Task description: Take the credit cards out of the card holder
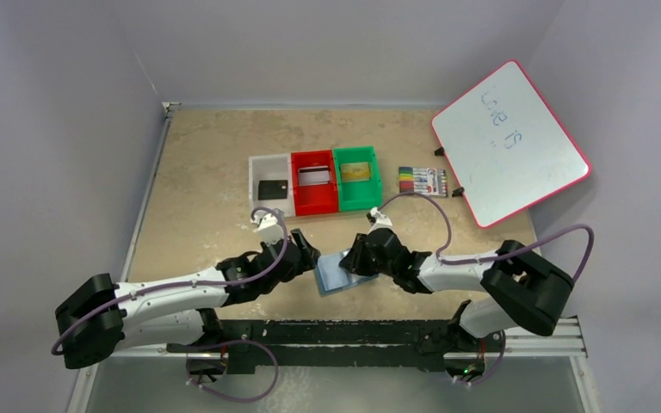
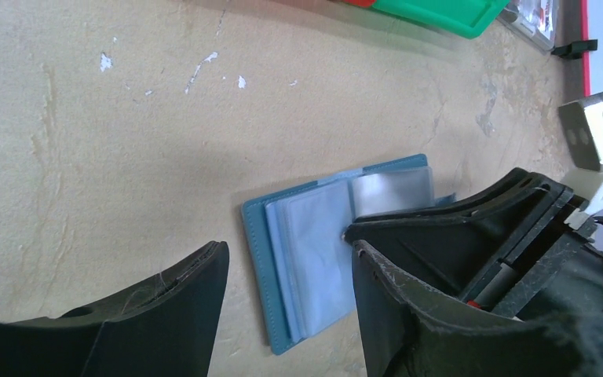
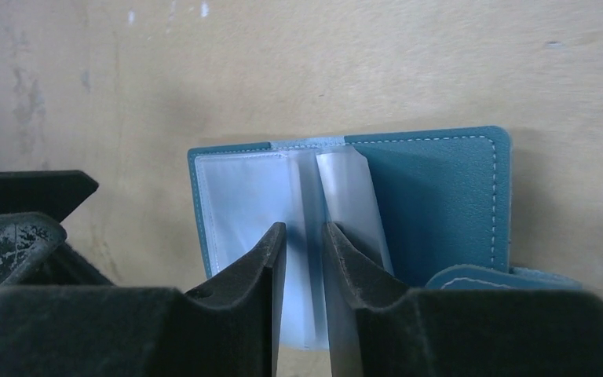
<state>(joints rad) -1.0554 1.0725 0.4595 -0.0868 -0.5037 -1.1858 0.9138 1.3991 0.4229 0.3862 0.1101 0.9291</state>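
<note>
Holder (image 3: 440, 196) lies open right under the right gripper (image 3: 304, 232), whose jaws stand nearly together with a clear pocket leaf (image 3: 353, 196) in the slit between them, seemingly pinching it to lift the leaf and check for anything inside. The left gripper (image 2: 289, 250) has its jaws wide apart, the holder's free half just ahead of and between them, likely ready to pin it down. Three cards (image 1: 272, 189) sit in the bins (image 1: 314, 210) well beyond both jaws and the leaves look empty to me, so I judge the job about done.
</note>
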